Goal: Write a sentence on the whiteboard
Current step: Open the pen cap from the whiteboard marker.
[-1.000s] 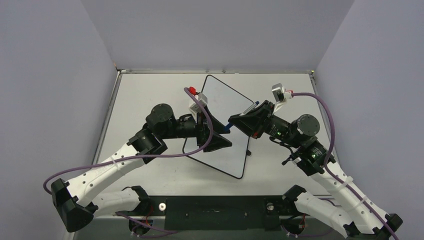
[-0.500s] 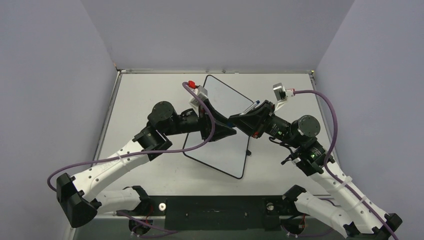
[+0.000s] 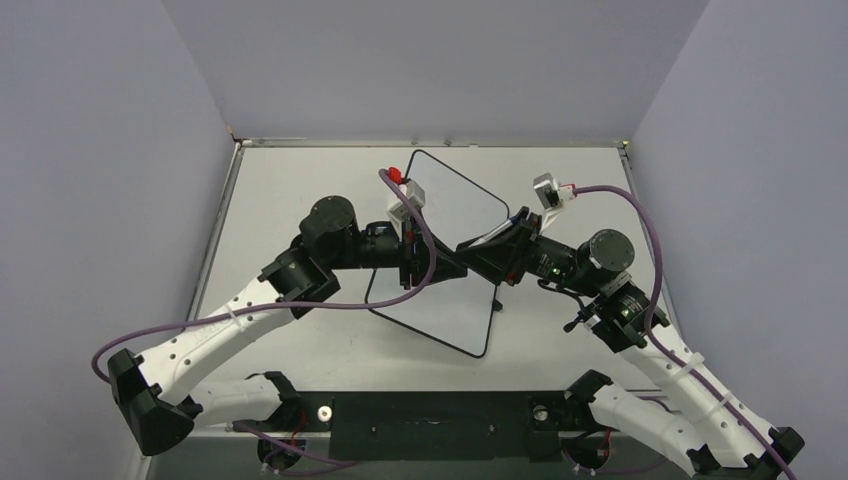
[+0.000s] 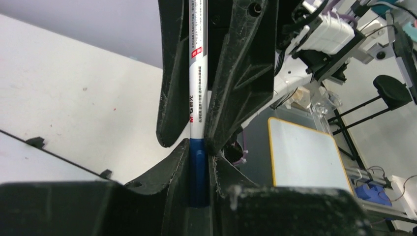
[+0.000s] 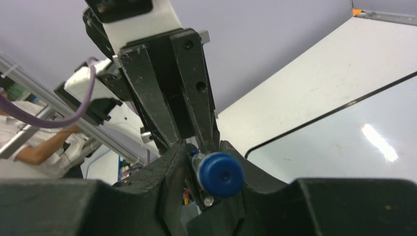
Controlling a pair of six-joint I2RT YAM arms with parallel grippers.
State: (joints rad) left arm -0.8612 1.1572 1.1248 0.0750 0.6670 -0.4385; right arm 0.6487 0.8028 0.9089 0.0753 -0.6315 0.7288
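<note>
Tabletop [image 3: 290, 200] with whiteboard [image 3: 455, 205] flat at centre; above it, left gripper [image 4: 198, 157] clamps the marker [image 4: 196, 73] by its blue end, right gripper [image 5: 204, 152] hold unclear: a slack grip could drop it.

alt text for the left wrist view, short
Close-up: a white marker runs up the frame, its blue end pinched by the left gripper below, its barrel flanked by the right gripper above. An edge of the whiteboard shows lower left.
</note>
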